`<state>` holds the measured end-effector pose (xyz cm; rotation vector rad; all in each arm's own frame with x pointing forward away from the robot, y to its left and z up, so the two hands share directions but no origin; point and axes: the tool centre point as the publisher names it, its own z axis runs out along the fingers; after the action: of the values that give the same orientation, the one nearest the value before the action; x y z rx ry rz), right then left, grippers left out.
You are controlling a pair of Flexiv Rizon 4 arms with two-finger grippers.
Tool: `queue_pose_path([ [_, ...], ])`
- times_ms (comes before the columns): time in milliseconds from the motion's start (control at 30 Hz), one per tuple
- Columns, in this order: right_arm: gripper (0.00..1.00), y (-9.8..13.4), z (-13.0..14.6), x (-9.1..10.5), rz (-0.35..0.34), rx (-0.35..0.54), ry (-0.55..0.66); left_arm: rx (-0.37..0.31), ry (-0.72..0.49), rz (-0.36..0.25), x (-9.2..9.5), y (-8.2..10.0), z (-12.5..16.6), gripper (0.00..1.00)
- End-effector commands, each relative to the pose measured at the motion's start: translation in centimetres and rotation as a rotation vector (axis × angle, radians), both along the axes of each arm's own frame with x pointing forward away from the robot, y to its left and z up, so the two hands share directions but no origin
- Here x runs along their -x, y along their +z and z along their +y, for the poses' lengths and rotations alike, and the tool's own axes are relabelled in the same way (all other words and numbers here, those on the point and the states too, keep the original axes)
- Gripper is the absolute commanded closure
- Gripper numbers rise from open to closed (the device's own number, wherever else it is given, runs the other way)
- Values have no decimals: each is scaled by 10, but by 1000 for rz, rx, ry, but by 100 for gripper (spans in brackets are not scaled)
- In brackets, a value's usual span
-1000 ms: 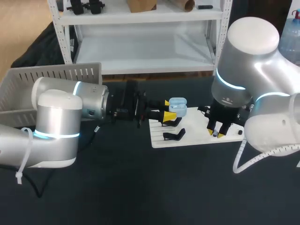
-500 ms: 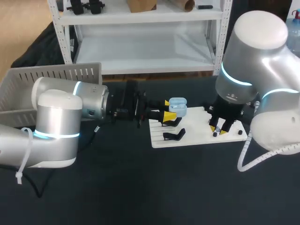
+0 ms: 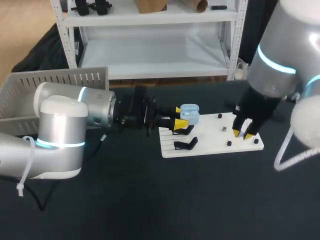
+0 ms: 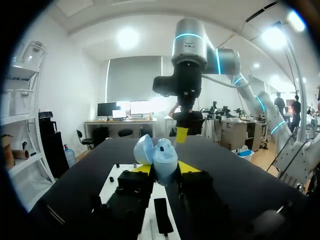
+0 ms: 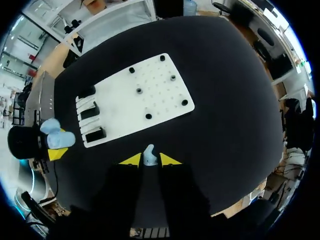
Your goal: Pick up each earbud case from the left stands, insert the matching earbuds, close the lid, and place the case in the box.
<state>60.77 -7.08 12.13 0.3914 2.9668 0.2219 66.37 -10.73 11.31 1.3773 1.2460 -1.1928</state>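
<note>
My left gripper is shut on a light blue earbud case with its lid open, held over the left end of the white board. In the left wrist view the case stands upright between the yellow tips of the left gripper. My right gripper hangs above the board's right end. In the right wrist view the right gripper is shut on a small light blue earbud, high over the board. The case shows beyond the board's stand end.
Black stands sit on the board's left part, and small black pegs dot its right part. A grey slatted box stands at the table's back left. Dark tabletop surrounds the board.
My right arm has swung to the right and lifted away from the board's middle, keeping the earbud in its fingers. The left arm and the case have stayed put.
</note>
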Motion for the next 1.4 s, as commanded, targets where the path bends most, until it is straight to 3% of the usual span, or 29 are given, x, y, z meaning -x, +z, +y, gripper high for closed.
queue_pose_path([
  [33,100,46,6,12,7,11,46,0,-4,1,-2,0,0,100],
  [167,100,62,21,17,-20,2,113,0,-4,1,-2,0,0,100],
  [600,100,71,85,14,-79,-3,295,0,-4,1,-2,0,0,100],
  [1100,100,69,87,12,-69,1,302,0,-4,1,-2,0,0,100],
  [1400,100,77,106,-4,-47,12,386,0,-4,1,-2,0,0,100],
])
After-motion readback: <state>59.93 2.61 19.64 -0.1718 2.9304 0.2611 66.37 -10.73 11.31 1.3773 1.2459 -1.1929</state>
